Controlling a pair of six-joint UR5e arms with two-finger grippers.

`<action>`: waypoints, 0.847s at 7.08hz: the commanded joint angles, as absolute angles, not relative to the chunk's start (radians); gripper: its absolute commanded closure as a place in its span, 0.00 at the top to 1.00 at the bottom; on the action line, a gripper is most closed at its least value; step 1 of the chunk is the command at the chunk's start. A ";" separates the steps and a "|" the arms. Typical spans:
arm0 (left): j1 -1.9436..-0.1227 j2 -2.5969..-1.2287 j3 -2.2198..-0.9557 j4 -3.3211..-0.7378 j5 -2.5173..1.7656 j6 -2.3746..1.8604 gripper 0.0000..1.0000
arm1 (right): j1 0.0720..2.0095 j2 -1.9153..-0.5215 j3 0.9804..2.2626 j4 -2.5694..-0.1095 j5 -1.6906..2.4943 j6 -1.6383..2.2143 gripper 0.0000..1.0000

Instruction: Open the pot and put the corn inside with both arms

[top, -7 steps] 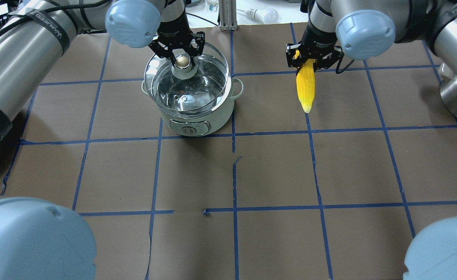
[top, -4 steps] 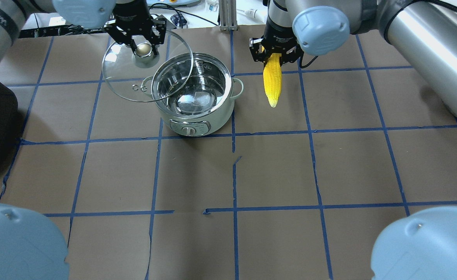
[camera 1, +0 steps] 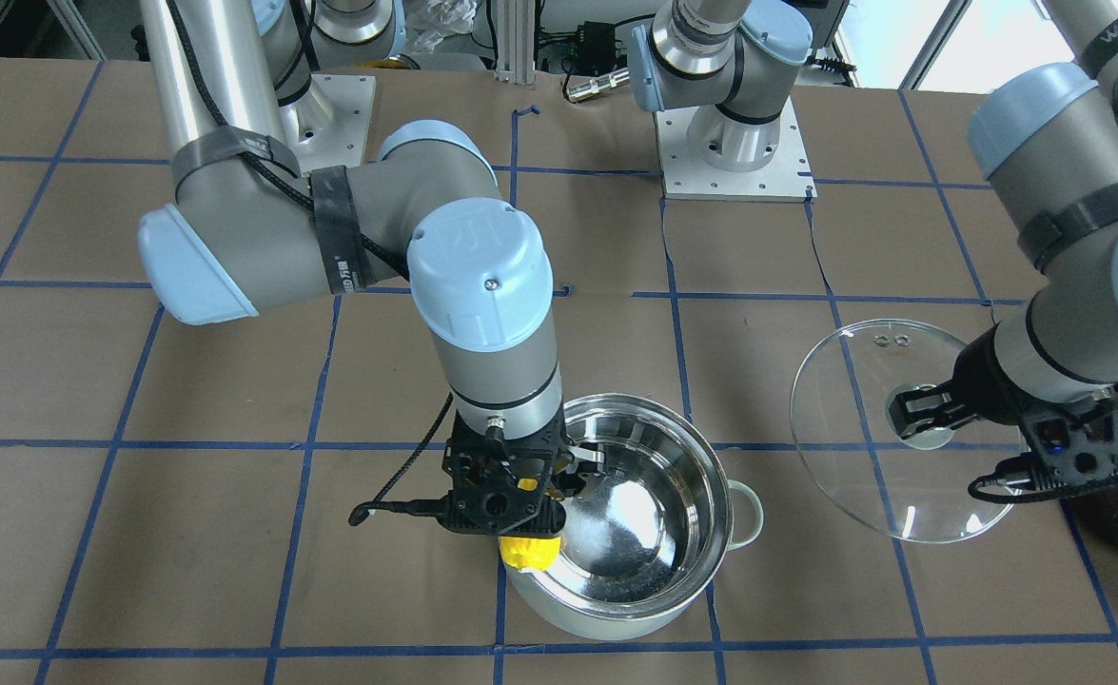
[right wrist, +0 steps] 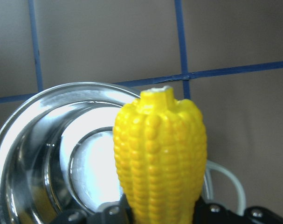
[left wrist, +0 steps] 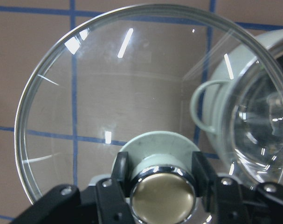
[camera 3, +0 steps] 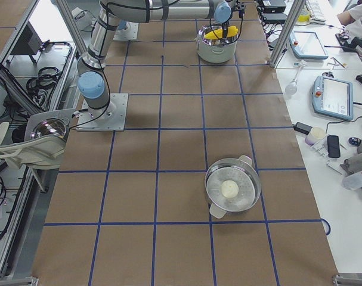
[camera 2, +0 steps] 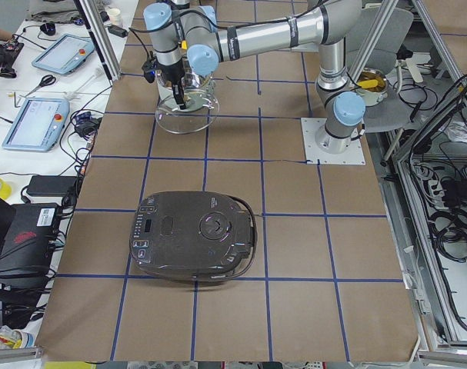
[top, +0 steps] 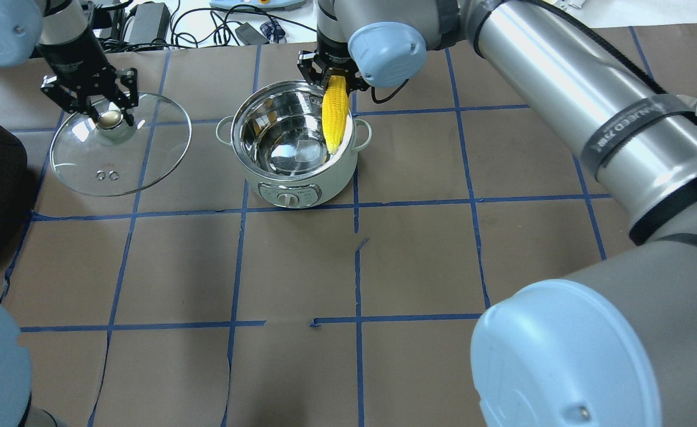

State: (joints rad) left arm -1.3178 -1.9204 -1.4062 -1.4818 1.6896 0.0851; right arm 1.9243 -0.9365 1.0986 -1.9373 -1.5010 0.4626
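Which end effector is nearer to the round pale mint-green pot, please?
Right. The right end effector holds the bright yellow corn cob above the pot rim; the left end effector is off to its side, holding the round glass lid.

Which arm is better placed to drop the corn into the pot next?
Right. The right gripper grips the corn, which hangs tip-down over the open pot's rim. The left gripper is off to the side, clamped on the lid's knob.
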 commanded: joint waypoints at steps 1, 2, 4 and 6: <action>-1.235 -1.889 -1.565 -1.337 1.697 0.263 0.00 | 1.957 -0.867 1.062 -2.023 -1.499 0.468 0.00; -1.212 -1.869 -1.642 -1.277 1.689 0.290 0.00 | 1.957 -0.865 1.072 -2.057 -1.497 0.456 0.42; -1.197 -1.861 -1.808 -1.018 1.687 0.333 0.00 | 1.965 -0.890 1.132 -2.063 -1.483 0.436 1.00; -1.193 -1.887 -1.841 -0.965 1.573 0.383 0.00 | 1.968 -0.910 1.138 -2.062 -1.480 0.436 1.00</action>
